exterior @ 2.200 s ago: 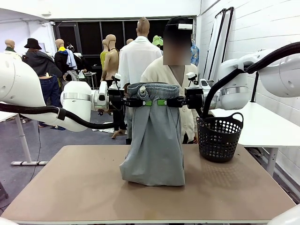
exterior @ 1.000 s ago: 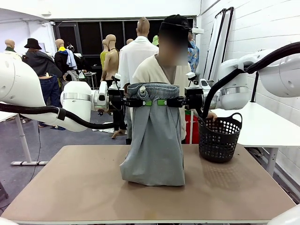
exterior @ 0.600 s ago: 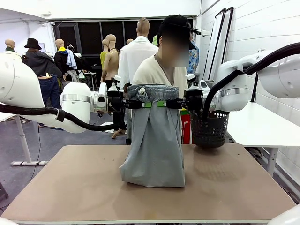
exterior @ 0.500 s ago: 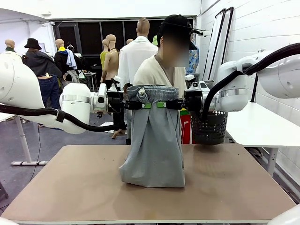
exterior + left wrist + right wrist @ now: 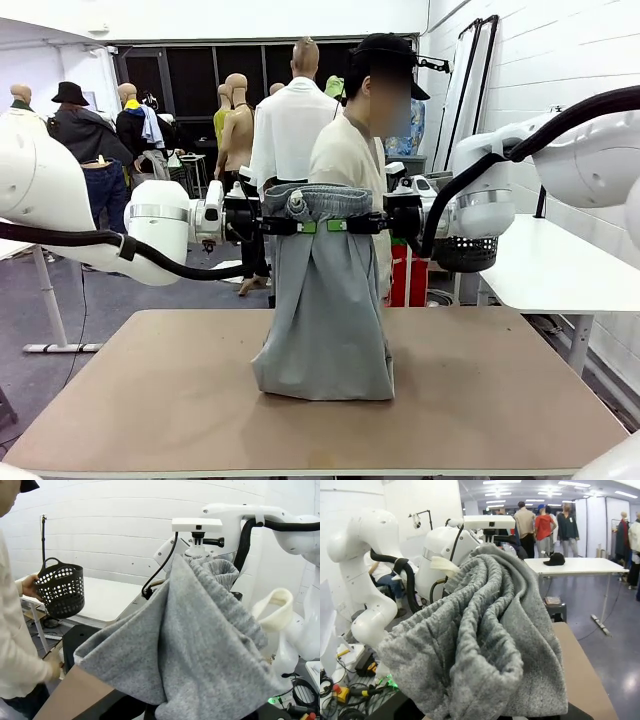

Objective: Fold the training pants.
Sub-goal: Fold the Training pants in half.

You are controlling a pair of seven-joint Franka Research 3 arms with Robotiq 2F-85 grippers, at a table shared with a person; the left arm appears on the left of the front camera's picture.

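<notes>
In the front view, the training pants (image 5: 325,300) are held up by the gathered waistband between the left gripper (image 5: 296,226) and the right gripper (image 5: 352,225), each pinched shut on one side of the band; the legs hang straight down, and the lower end hangs flat at or just over the table (image 5: 150,400) top. A black basket (image 5: 463,250) is carried beyond the right arm by the person behind the table. No finished fold is seen: the garment is judged to be only lifted and gathered, with laying flat and folding over left to do. In the left wrist view, the grey cloth (image 5: 195,645) is draped over the fingers, which are hidden by it, and the basket (image 5: 61,587) is gripped by the person's hand (image 5: 29,584). In the right wrist view, the bunched waistband (image 5: 480,630) covers the fingers likewise.
</notes>
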